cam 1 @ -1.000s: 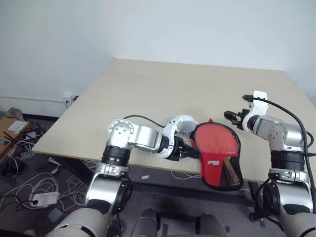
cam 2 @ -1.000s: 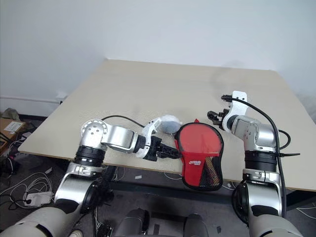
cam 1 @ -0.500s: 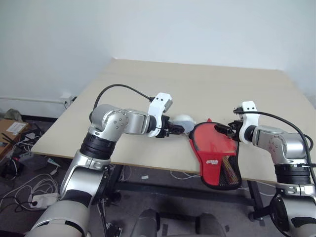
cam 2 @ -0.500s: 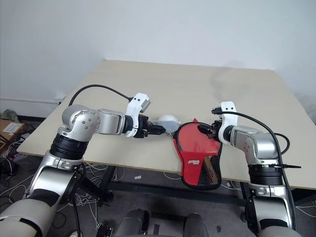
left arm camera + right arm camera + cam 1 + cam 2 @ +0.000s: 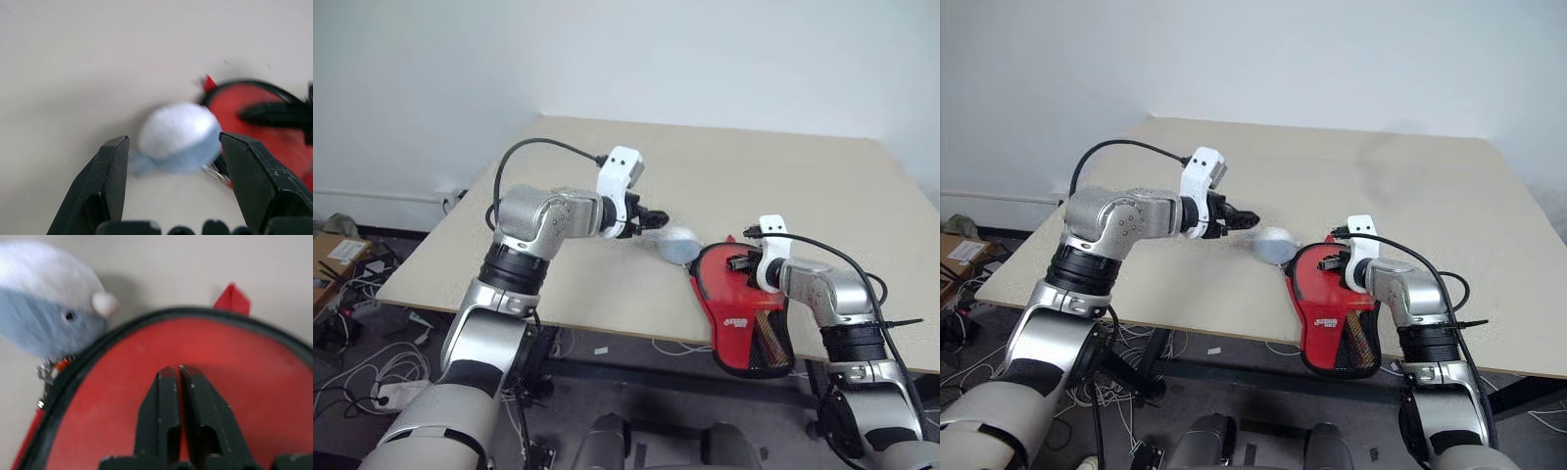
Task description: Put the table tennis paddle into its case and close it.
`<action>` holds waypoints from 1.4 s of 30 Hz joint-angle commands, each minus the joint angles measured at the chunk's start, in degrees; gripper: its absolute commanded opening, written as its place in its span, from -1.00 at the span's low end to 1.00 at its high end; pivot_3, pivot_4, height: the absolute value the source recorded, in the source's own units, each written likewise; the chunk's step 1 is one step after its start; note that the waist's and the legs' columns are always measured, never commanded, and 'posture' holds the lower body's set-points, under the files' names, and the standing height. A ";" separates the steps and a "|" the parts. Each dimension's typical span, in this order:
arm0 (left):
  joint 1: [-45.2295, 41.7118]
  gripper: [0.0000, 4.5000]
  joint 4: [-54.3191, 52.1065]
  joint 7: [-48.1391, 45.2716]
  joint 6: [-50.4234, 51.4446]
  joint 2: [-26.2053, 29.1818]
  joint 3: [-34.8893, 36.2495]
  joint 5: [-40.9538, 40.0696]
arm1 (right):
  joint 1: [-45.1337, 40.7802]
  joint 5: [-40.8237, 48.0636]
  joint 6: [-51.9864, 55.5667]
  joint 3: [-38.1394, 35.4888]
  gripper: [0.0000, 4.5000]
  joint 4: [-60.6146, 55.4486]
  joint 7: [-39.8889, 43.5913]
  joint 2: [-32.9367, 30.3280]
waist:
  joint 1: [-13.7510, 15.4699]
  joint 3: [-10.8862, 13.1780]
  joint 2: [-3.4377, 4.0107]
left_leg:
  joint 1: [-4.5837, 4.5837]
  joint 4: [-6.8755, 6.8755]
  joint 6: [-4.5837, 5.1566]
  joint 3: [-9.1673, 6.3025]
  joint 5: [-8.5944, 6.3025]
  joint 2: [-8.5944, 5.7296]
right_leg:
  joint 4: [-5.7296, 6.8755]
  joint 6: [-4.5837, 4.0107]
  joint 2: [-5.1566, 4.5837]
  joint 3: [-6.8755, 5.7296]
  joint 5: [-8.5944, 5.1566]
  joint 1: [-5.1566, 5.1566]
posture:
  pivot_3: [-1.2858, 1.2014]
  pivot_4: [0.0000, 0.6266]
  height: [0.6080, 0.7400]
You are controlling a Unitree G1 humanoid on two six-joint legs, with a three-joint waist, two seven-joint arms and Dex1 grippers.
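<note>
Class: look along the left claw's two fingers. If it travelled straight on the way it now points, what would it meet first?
Most likely the small grey-blue and white plush toy, centred between the open left claw fingers. The red case lies just past it. Depth is uncertain.

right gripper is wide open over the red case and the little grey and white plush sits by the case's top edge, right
Not quite. The right gripper is shut, not wide open: the right wrist view shows its two black fingers pressed together over the red case. The rest holds: the small grey and white plush lies beside the case's rounded top edge.
</note>
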 commanded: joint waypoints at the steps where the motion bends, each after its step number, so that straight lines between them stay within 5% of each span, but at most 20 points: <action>1: -3.17 0.39 2.46 -2.13 -5.51 -0.67 0.95 4.74 | 0.24 -0.57 -2.00 -0.42 -0.91 1.99 0.58 0.19 | -0.04 0.00 0.00 | 0.01 0.00 0.00 -0.01 0.00 0.00 | 0.00 0.00 0.00 0.00 0.00 0.01 | 0.03 -1.00 0.21; 12: -4.87 0.39 21.39 -8.55 -20.57 -7.49 -0.04 16.49 | 0.57 -1.41 -3.96 -0.06 -0.91 5.06 -0.62 1.99 | -0.10 -0.03 -0.04 | 0.20 0.01 0.00 -0.01 0.00 0.01 | 0.05 -0.02 0.00 -0.01 0.03 0.11 | 0.03 -1.00 0.21; 18: -5.24 0.98 27.14 -10.23 -20.64 -11.19 3.63 17.07 | 0.60 -1.60 -3.91 -0.37 -0.93 5.13 -1.24 1.78 | -0.09 -0.03 -0.06 | 0.20 0.01 0.00 -0.02 0.00 0.01 | 0.05 -0.02 0.00 -0.01 0.03 0.10 | 0.03 -1.00 0.21; 42: -12.81 0.98 51.06 -15.79 -23.84 -18.56 13.06 20.34 | -0.73 -1.12 -2.29 -0.74 -0.93 5.34 -1.59 2.46 | -0.10 -0.04 -0.09 | 0.20 0.03 0.00 -0.04 -0.01 0.01 | 0.03 0.00 0.00 -0.03 0.04 0.12 | 0.03 -1.00 0.21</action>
